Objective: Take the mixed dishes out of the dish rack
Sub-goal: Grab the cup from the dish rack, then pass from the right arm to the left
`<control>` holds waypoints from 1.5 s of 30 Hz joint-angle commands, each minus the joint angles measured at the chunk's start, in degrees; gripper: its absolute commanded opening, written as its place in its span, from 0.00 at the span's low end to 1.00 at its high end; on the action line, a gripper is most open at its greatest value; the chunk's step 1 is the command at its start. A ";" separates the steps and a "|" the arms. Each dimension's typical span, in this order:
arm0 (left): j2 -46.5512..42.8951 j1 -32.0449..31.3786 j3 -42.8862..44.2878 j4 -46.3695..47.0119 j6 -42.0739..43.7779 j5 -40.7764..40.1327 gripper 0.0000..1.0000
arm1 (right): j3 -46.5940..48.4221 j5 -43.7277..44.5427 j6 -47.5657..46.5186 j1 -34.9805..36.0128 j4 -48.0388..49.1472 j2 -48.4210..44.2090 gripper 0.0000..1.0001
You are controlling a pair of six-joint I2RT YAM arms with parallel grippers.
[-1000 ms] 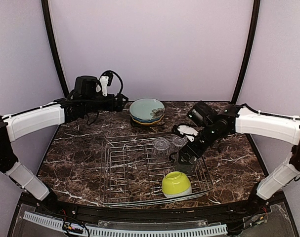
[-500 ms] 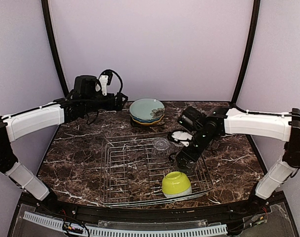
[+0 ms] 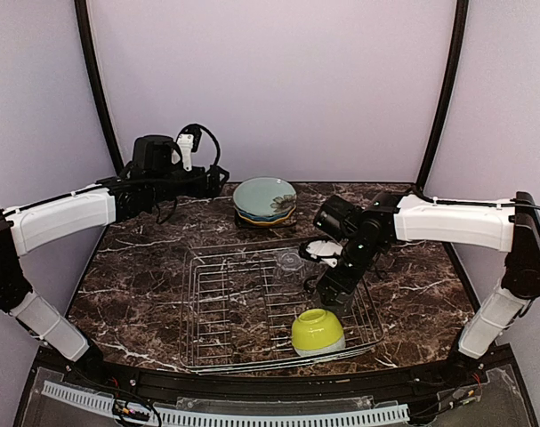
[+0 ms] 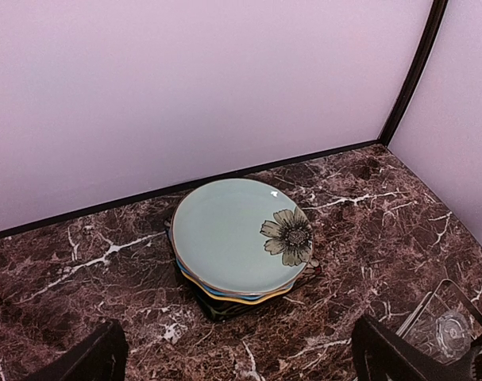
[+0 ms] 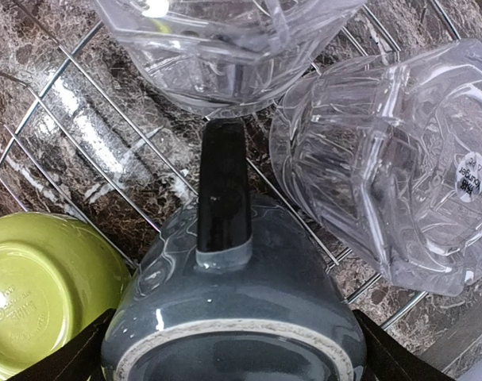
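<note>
1. Top view: your plates (image 3: 264, 197) sit stacked at the far edge of the counter (image 3: 136, 267), outside the rack (image 3: 225, 302), so I judge that part done. The bowl (image 3: 318, 331) lies upside down in the rack's near right corner. Your right gripper (image 3: 327, 294) hangs low over the rack's right side, just beyond the bowl and well placed for the next piece. The left gripper (image 3: 218, 182) is parked above the counter's far left corner, out of the way.

2. Left wrist: you look down on the plates (image 4: 225, 234), the teal one with the flower on top. The left gripper's fingertips (image 4: 90, 361) stand far apart at the bottom of the view, holding and touching nothing.

3. Right wrist: the mug (image 5: 233, 317) lies tipped on the rack wires, handle (image 5: 223, 190) facing you. It is wedged between the bowl (image 5: 42, 286) and the two glasses (image 5: 383, 159). Your fingertips (image 5: 82, 357) stand wide, one on each side of the mug's body. That is probably the sensible hold, since the glasses crowd the handle end. Whether the pads press on it yet, I cannot tell.
</note>
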 commanded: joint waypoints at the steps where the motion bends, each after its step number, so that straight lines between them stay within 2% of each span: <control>1: -2.66 -0.20 -1.93 2.22 0.72 -0.87 0.99 | 2.63 -0.34 -0.22 0.59 0.07 -0.97 0.61; 7: -3.98 -0.20 -4.40 5.50 1.15 -0.40 0.99 | 3.89 -0.11 -0.05 0.59 0.79 -2.46 0.52; 14: -6.19 -0.27 -8.03 11.72 2.12 0.66 0.99 | 5.11 0.10 -0.13 0.57 1.90 -4.17 0.47; 27: -7.38 -0.85 -8.67 12.08 3.13 1.85 0.99 | 4.44 -4.02 0.23 0.59 2.83 -10.06 0.41; 40: -9.42 -1.78 -3.44 -1.22 -1.25 9.42 0.99 | 1.45 -1.12 -4.25 0.78 13.87 -21.28 0.38; 45: -8.51 -1.78 2.19 -12.98 -5.54 15.94 0.99 | -1.49 5.19 -8.75 2.34 21.99 -25.43 0.38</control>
